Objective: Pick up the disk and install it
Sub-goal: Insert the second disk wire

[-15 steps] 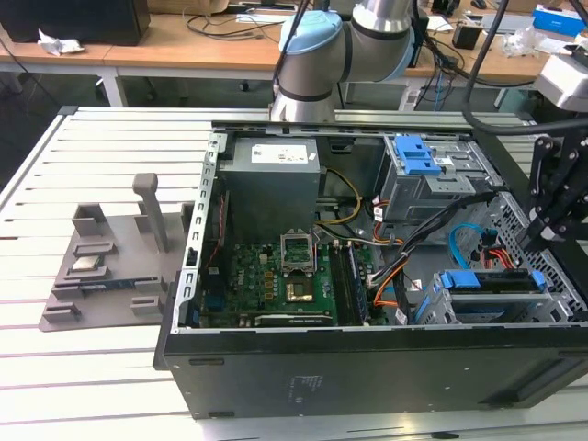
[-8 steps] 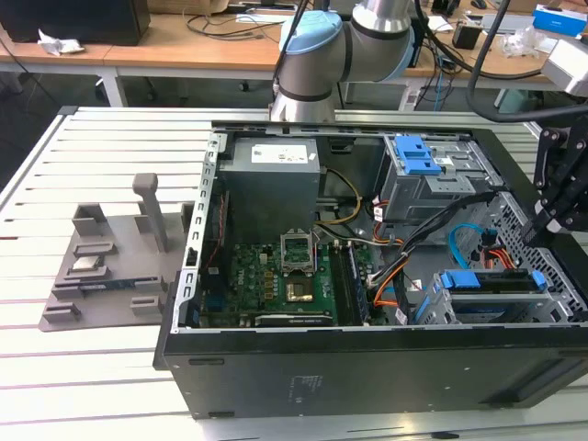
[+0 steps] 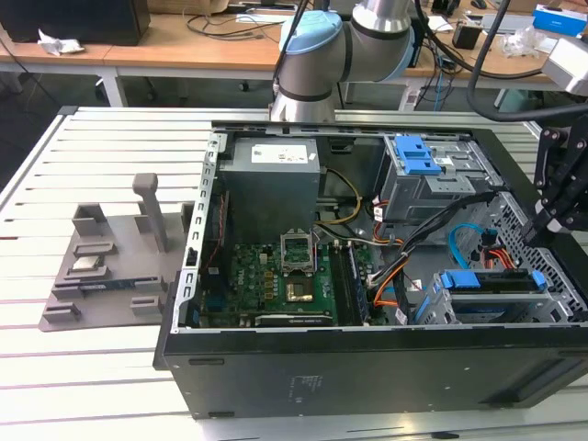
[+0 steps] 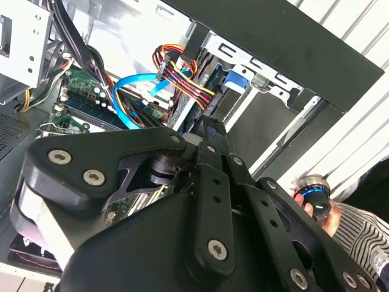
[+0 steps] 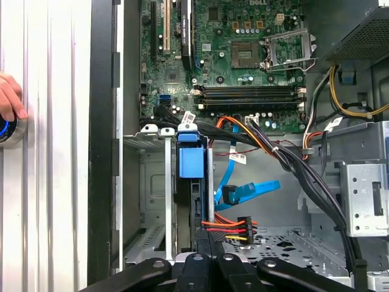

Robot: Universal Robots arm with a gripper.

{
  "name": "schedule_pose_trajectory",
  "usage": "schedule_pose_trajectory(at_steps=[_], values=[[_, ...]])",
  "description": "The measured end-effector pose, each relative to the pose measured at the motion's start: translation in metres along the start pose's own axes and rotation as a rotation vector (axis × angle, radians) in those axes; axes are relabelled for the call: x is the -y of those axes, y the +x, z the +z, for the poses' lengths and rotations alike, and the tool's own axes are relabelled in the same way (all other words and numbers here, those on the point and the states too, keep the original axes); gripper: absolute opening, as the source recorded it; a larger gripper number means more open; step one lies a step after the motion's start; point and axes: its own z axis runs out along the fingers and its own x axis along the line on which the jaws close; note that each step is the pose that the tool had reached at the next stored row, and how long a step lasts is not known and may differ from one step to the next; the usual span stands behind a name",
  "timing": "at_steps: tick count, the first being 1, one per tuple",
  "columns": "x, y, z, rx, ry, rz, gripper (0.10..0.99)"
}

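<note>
Cables (image 5: 285, 155) crossing the case interior, drive cage (image 5: 164, 194) seemingly crowding the bay, open floor beside it

Wooden desks (image 3: 165, 41) behind slatted white table (image 3: 110, 147)

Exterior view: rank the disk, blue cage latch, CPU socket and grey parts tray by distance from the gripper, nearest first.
1. The disk: in its bay at the exterior view's right, close beside the gripper.
2. The blue cage latch: on the drive cage, toward the case's far wall.
3. The CPU socket: mid-motherboard.
4. The grey parts tray: outside the case, at the exterior view's left.
</note>
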Motion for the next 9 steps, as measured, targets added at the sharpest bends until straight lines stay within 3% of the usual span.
schedule_pose_trajectory(at_steps=[5, 7, 8, 9], values=[[0.0, 0.0, -0.0003, 0.0, 0.0, 0.0, 0.114], [0.0, 0.0, -0.0004, 0.0, 0.0, 0.0, 0.235], [-0.0001, 0.0, -0.0004, 0.0, 0.0, 0.0, 0.235], [-0.0001, 0.0, -0.0005, 0.0, 0.0, 0.0, 0.302]])
